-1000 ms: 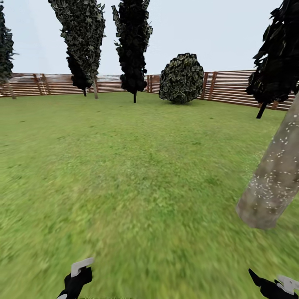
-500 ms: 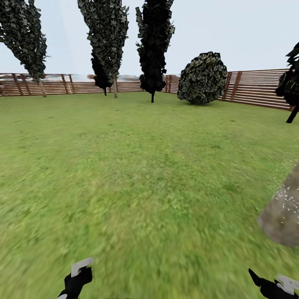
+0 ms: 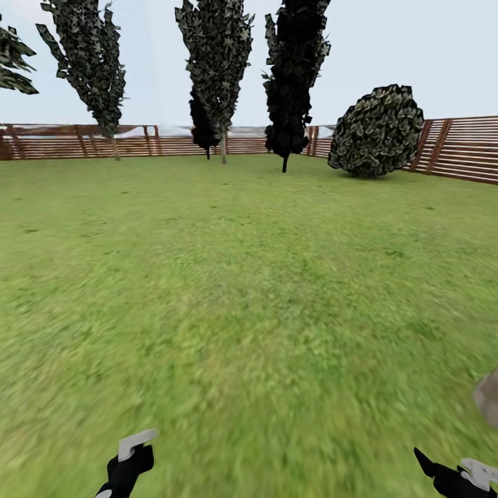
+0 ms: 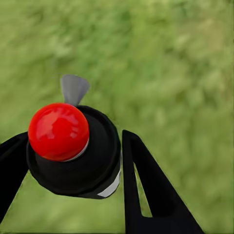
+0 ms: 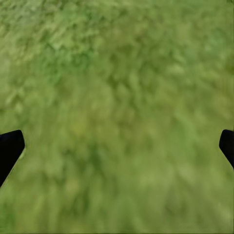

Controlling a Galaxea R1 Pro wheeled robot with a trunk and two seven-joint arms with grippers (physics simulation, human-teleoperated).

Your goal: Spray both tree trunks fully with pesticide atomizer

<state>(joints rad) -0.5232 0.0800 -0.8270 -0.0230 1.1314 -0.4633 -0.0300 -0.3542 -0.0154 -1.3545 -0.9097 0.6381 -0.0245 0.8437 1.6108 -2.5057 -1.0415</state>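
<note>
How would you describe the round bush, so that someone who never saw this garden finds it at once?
Look along the brown slat fence at the far edge of the lawn, towards its right corner. The round bush stands there on the grass, right of a row of tall narrow dark trees. Unlike them it is low, ball-shaped and pale-speckled, with no visible trunk.

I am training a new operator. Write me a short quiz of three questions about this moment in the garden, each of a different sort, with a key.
1. True or false: the left gripper is shut on the atomizer with the red cap.
2. Multiple choice: the right gripper is
A. open over grass
B. shut on a bottle
C. touching a fence
3. Fill in: a sliver of grey tree trunk shows at the head view's ____ edge.

Key: 1 true. 2 A. 3 right.
</note>
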